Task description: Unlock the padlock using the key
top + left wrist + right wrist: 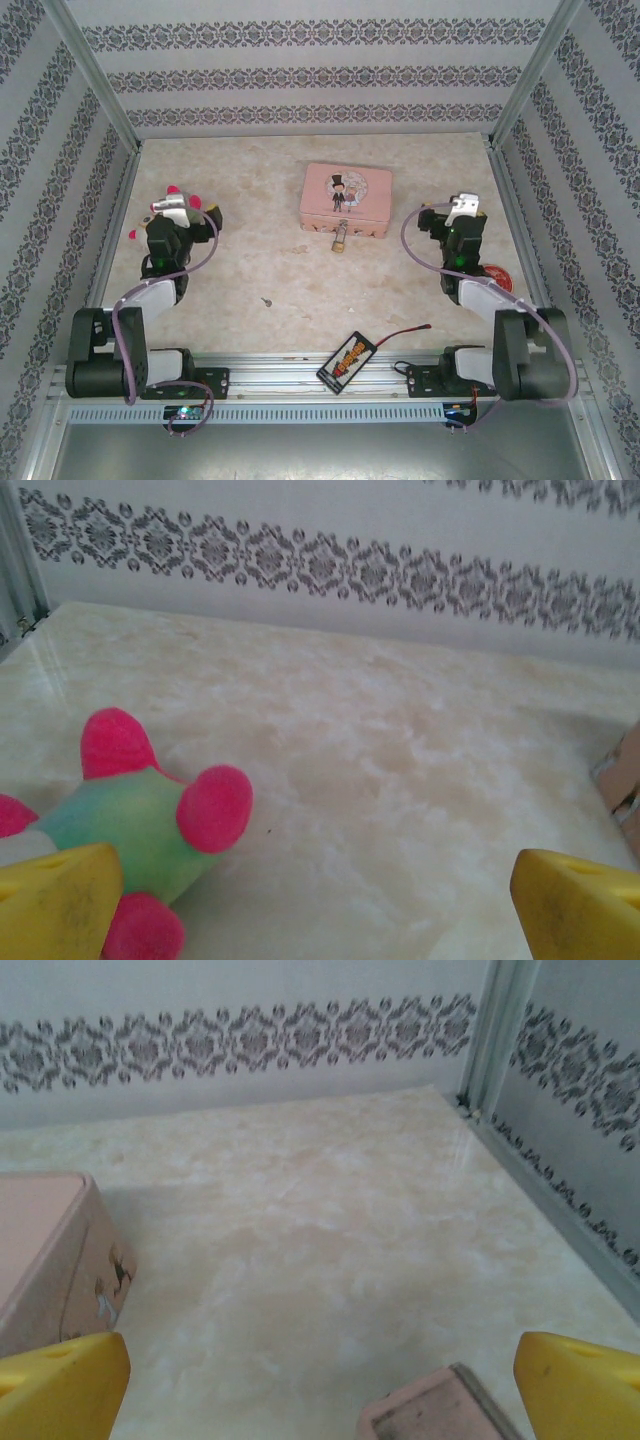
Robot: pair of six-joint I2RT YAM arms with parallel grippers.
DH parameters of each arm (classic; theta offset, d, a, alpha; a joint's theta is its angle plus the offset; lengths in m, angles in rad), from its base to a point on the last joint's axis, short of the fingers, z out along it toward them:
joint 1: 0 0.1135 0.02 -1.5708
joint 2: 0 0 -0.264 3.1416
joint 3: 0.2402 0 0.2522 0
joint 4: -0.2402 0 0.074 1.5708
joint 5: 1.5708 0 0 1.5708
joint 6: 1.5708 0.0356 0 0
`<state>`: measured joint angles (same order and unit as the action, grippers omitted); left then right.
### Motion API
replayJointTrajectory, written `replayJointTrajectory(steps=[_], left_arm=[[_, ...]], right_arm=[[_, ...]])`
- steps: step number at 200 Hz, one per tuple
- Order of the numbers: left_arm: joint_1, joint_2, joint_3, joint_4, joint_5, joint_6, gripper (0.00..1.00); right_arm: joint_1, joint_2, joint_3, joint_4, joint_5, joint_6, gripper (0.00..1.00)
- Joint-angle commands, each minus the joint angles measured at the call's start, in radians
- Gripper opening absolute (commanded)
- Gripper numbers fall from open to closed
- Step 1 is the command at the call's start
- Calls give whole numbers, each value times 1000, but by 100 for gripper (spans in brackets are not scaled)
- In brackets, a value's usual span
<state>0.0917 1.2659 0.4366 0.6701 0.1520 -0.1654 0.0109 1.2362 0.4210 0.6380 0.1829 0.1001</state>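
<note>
Patterned wallpaper walls enclose a beige marbled tabletop.

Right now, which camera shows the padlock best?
Top external: the padlock lies whole against the pink tin's near side. Left wrist catches a blurry silver bit at its right edge, possibly it; I cannot tell. Right wrist gives the tin's corner.

Pink tin box mid-table, green-and-pink plush toy at left, black packet with red wire near front edge
</note>
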Motion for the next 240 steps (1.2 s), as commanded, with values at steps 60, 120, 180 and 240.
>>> replayJointTrajectory(steps=[60, 120, 180, 240], left_arm=[[-249, 27, 182, -274, -105, -384, 99], [-498, 386, 471, -319, -56, -445, 99], [-561, 554, 643, -378, -67, -444, 98], [-563, 631, 693, -398, -59, -444, 83]], right_arm=[[3, -89, 260, -569, -73, 273, 98], [22, 33, 331, -636, -308, 394, 88], [75, 214, 441, -625, -457, 407, 79], [99, 413, 568, -632, -546, 436, 60]])
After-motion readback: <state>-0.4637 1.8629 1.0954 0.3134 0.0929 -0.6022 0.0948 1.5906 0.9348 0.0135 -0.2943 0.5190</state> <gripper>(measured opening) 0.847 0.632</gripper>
